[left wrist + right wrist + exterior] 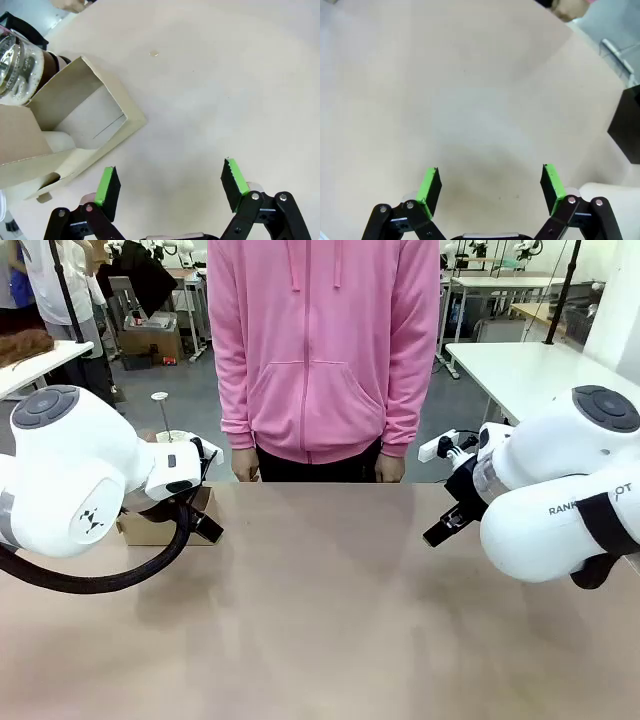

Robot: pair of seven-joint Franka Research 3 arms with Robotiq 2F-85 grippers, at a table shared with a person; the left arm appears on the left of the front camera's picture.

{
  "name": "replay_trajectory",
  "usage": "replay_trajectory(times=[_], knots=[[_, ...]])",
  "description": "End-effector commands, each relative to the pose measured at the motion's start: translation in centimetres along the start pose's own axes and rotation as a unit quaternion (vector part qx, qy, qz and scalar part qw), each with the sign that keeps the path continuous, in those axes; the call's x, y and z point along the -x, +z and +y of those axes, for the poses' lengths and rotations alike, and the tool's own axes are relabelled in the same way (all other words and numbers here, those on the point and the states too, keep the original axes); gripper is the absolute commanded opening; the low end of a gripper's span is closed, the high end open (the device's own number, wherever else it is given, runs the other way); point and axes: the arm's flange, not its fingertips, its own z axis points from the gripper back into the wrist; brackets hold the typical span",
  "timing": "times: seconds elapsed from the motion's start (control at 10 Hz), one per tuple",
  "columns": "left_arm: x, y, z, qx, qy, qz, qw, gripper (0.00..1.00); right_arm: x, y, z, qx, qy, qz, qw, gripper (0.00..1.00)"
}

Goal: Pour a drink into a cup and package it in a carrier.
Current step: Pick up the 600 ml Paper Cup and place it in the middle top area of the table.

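Table [330, 620]: wide, tan, bare across the middle. Cardboard carrier [65, 95]: at the left arm's side, just beside the left gripper [170, 187], whose jaws stand spread and empty. Glass pitcher [15, 60]: just behind the carrier, with the dark drink [49, 61] inside. Right gripper [490, 185]: likewise spread, over bare table.

Judged: the carrier is light, thin and crushable, so lift it by the centre handle. The pitcher is heavy, slick and breakable, so grip its handle, not the glass.
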Motion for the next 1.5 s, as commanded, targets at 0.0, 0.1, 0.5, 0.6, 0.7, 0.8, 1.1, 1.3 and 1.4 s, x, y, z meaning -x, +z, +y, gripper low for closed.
replay_trajectory(times=[0.0,0.1,0.5,0.6,0.7,0.8,1.1,1.3,1.4], knots=[[0.0,0.0,0.0,0.0,0.0,0.0,1.0,1.0,0.0,0.0,0.0,0.0,0.0,0.0,1.0,1.0],[0.0,0.0,0.0,0.0,0.0,0.0,1.0,1.0,0.0,0.0,0.0,0.0,0.0,0.0,1.0,1.0],[0.0,0.0,0.0,0.0,0.0,0.0,1.0,1.0,0.0,0.0,0.0,0.0,0.0,0.0,1.0,1.0],[0.0,0.0,0.0,0.0,0.0,0.0,1.0,1.0,0.0,0.0,0.0,0.0,0.0,0.0,1.0,1.0],[0.0,0.0,0.0,0.0,0.0,0.0,1.0,1.0,0.0,0.0,0.0,0.0,0.0,0.0,1.0,1.0],[0.0,0.0,0.0,0.0,0.0,0.0,1.0,1.0,0.0,0.0,0.0,0.0,0.0,0.0,1.0,1.0],[0.0,0.0,0.0,0.0,0.0,0.0,1.0,1.0,-4.0,4.2,-4.0,-0.017,-0.013,-0.01,1.0,1.0],[0.0,0.0,0.0,0.0,0.0,0.0,1.0,1.0,-5.4,8.7,-9.9,-0.073,-0.02,-0.034,0.997,1.0],[0.0,0.0,0.0,0.0,0.0,0.0,1.0,1.0,-5.1,10.6,-12.6,-0.106,-0.008,-0.049,0.993,1.0]])
